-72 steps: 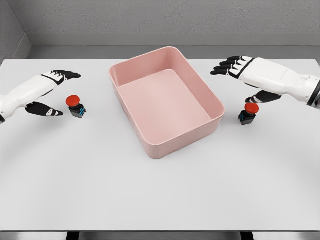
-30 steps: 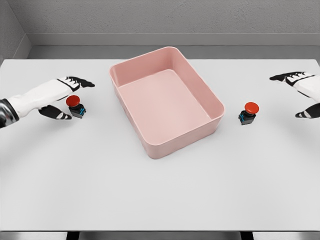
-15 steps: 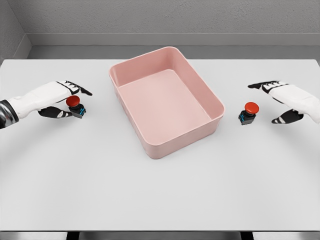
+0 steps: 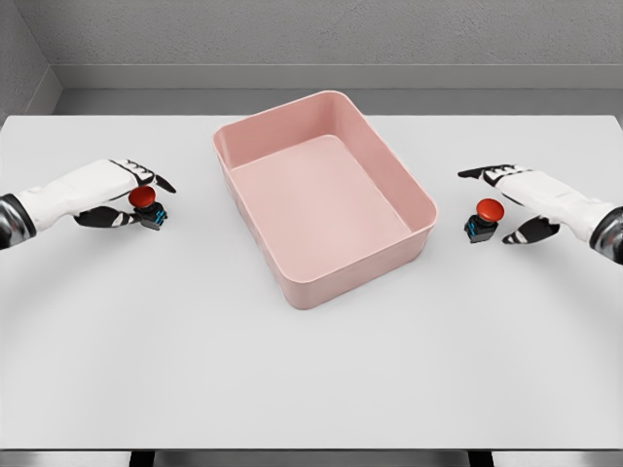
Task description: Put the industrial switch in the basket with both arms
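Two industrial switches with red mushroom buttons on black bases stand on the white table. The left switch (image 4: 148, 206) sits between the thumb and fingers of my left hand (image 4: 152, 202), whose fingers (image 4: 159, 181) arch over the red cap while the thumb lies against the base. The right switch (image 4: 484, 219) stands just right of the pink basket (image 4: 331, 282). My right hand (image 4: 487, 207) is open around it, fingers behind and thumb in front, with small gaps showing. The basket has nothing in it.
The white table (image 4: 311, 379) stretches wide in front of the basket. A grey wall and ledge run along its far edge.
My right hand has come in from the right edge and now brackets the right switch. My left hand has lowered its fingers closer over the left switch. Neither switch has moved.
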